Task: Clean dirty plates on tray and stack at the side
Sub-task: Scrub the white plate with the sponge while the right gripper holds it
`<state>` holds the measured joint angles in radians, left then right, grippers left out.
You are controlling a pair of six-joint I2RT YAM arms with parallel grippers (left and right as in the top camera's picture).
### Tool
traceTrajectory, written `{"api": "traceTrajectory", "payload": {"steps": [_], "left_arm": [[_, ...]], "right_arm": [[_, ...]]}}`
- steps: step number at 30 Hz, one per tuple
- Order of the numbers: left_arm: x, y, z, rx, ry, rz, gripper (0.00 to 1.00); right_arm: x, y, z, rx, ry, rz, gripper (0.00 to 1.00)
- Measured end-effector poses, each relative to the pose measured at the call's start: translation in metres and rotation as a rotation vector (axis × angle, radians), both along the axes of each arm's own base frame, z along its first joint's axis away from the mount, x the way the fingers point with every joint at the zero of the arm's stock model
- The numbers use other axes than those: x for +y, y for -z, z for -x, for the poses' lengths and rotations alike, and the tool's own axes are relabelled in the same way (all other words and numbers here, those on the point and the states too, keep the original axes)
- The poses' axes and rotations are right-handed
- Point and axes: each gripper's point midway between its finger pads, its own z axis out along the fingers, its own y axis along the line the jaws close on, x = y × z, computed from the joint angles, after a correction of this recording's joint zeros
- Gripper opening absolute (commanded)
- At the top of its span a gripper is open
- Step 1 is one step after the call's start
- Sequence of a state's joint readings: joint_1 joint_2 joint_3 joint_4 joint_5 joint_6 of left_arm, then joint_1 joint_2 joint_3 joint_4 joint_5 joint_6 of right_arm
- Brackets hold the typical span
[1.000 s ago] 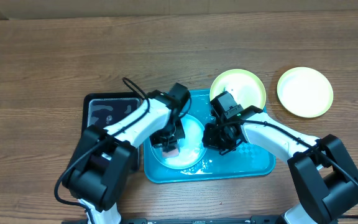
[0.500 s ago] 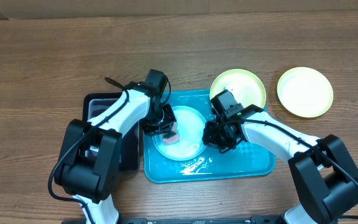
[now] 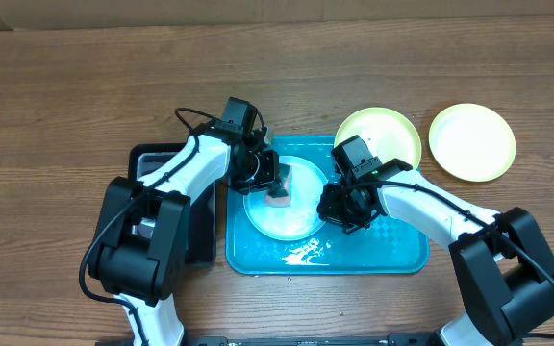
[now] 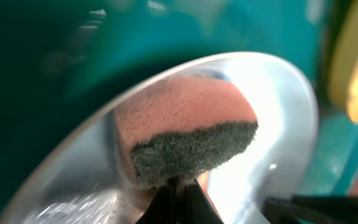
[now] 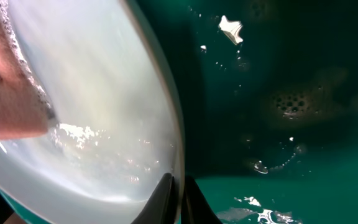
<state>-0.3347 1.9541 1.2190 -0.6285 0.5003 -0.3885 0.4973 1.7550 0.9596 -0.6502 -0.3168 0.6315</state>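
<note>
A light blue plate point(image 3: 291, 216) lies in the turquoise tray point(image 3: 388, 245), wet and shiny. My left gripper point(image 3: 269, 183) is shut on a pink sponge with a dark scouring face point(image 3: 279, 198), pressing it on the plate's far left part. In the left wrist view the sponge point(image 4: 185, 134) sits just past the gripper point(image 4: 178, 200) against the plate point(image 4: 281, 124). My right gripper point(image 3: 336, 206) is shut on the plate's right rim. The right wrist view shows that rim point(image 5: 174, 143) pinched in the gripper point(image 5: 179, 198). One yellow-green plate point(image 3: 381, 133) overlaps the tray's far right corner; another point(image 3: 471, 141) rests on the table.
A black tray point(image 3: 162, 178) sits left of the turquoise tray, under my left arm. Foam and water point(image 3: 306, 252) lie on the tray floor near its front. Bare wooden table surrounds the trays.
My left gripper has swept the sponge from the plate's near left up to its far left part. The plate and tray shifted slightly right. The right gripper kept its hold on the rim.
</note>
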Motion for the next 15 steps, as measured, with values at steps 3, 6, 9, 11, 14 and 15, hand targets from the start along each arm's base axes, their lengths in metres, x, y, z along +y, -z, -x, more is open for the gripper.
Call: {"api": "traceTrajectory", "payload": {"steps": [3, 6, 9, 11, 14, 15], "left_arm": [[-0.010, -0.004, 0.004, -0.006, 0.045, 0.036, 0.04], [-0.020, -0.007, 0.009, -0.008, 0.078, 0.059, 0.04], [-0.028, -0.008, 0.014, -0.008, 0.111, 0.074, 0.04], [-0.034, -0.009, 0.019, -0.003, 0.128, 0.082, 0.04], [-0.038, -0.009, 0.027, 0.016, 0.148, 0.081, 0.04], [-0.038, -0.009, 0.029, 0.026, 0.151, 0.076, 0.04]], "right_arm": [[-0.001, 0.000, 0.000, -0.002, -0.002, 0.003, 0.04], [-0.001, 0.000, 0.000, -0.001, -0.004, 0.005, 0.04], [-0.001, 0.001, 0.000, -0.002, -0.006, 0.008, 0.04], [-0.002, 0.001, 0.001, -0.002, -0.008, 0.009, 0.04], [-0.002, 0.001, 0.001, -0.004, -0.013, 0.009, 0.04], [-0.002, 0.001, 0.001, -0.004, -0.014, 0.009, 0.04]]}}
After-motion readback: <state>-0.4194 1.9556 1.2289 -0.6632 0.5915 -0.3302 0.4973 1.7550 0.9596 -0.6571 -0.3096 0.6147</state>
